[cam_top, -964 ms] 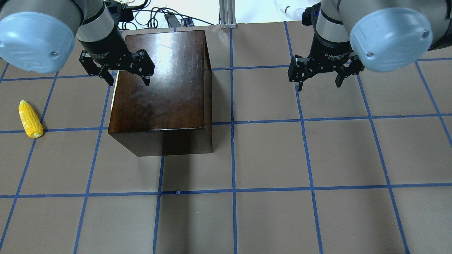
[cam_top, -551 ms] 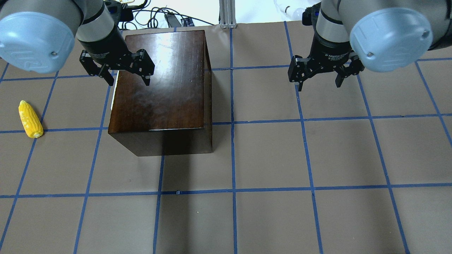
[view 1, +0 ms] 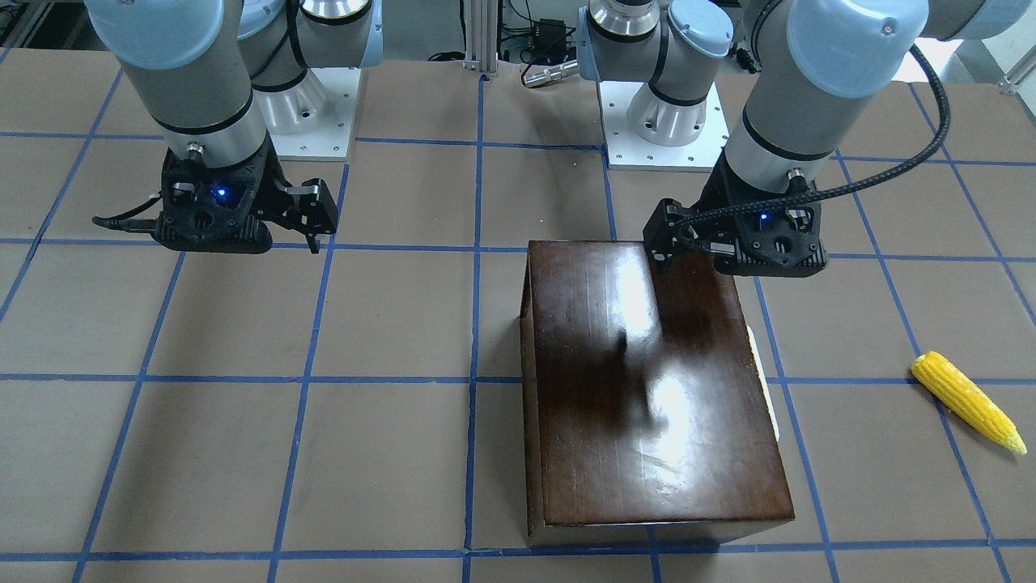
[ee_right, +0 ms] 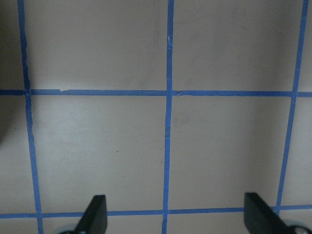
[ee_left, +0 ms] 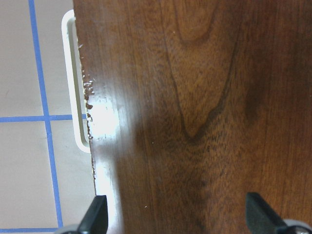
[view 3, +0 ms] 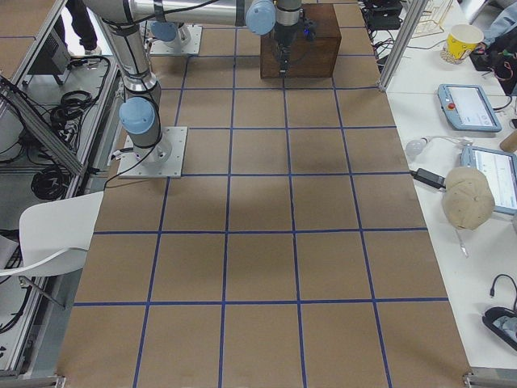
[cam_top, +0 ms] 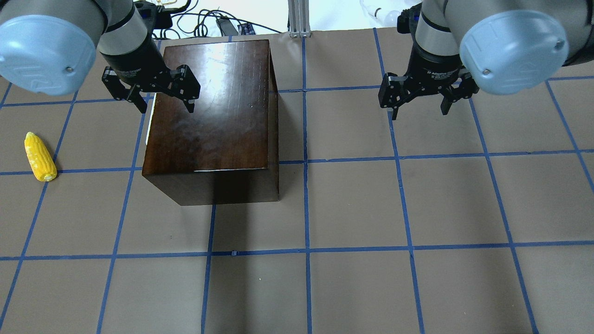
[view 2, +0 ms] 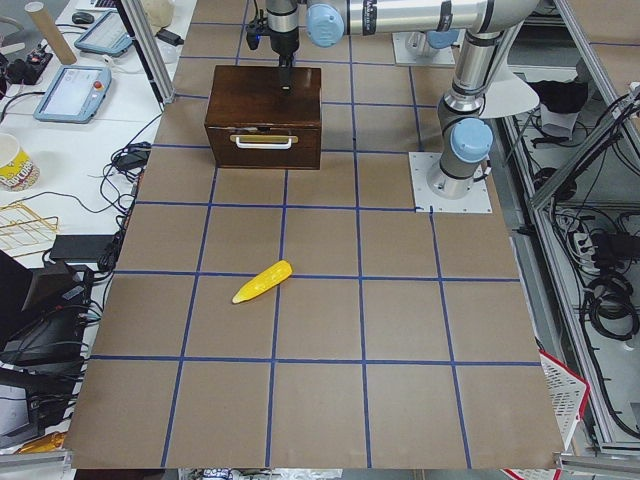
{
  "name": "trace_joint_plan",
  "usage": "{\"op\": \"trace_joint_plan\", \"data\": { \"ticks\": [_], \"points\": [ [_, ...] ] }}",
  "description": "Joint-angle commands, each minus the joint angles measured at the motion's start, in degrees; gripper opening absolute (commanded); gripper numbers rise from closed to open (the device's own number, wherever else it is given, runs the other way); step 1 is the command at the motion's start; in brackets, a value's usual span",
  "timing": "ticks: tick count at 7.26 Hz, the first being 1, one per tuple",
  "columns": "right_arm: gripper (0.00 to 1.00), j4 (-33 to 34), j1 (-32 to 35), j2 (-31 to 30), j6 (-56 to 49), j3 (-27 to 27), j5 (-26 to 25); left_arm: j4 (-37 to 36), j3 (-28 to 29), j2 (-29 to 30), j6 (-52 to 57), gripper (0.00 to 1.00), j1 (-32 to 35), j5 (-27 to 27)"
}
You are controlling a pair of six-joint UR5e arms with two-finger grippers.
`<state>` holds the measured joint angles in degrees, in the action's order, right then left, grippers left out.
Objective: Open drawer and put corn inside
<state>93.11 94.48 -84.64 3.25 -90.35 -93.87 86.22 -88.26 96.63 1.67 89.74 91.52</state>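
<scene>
The dark-brown wooden box (cam_top: 211, 120) stands on the table, its drawer (view 2: 264, 147) closed with the whitish handle (ee_left: 73, 87) on the side that faces my left. The yellow corn (cam_top: 40, 156) lies on the table far to the box's left, also seen in the front view (view 1: 967, 402). My left gripper (cam_top: 163, 101) is open and empty, hovering above the box's top near its handle-side edge. My right gripper (cam_top: 420, 104) is open and empty, above bare table to the right of the box.
The table is brown with a blue tape grid (cam_top: 306, 250). Cables and a metal post (cam_top: 299, 18) lie beyond the far edge. Both arm bases (view 1: 664, 121) stand behind the box in the front view.
My left gripper has stayed in place above the box. The right gripper, box and corn have not moved.
</scene>
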Motion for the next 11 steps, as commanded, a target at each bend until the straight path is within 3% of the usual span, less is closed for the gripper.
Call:
{"op": "trace_joint_plan", "data": {
  "ticks": [1, 7, 11],
  "points": [
    [1.0, -0.04, 0.0, 0.0, 0.0, 0.0, 0.0, 0.0, 0.11, 0.05, 0.0, 1.0, 0.0, -0.2],
    [1.0, -0.04, 0.0, 0.0, 0.0, 0.0, 0.0, -0.53, 0.64, -0.3, -0.53, 1.0, -0.88, -0.47],
    [1.0, -0.04, 0.0, 0.0, 0.0, 0.0, 0.0, -0.79, 0.99, -0.12, 3.22, 1.0, -7.98, -0.65]
  ]
}}
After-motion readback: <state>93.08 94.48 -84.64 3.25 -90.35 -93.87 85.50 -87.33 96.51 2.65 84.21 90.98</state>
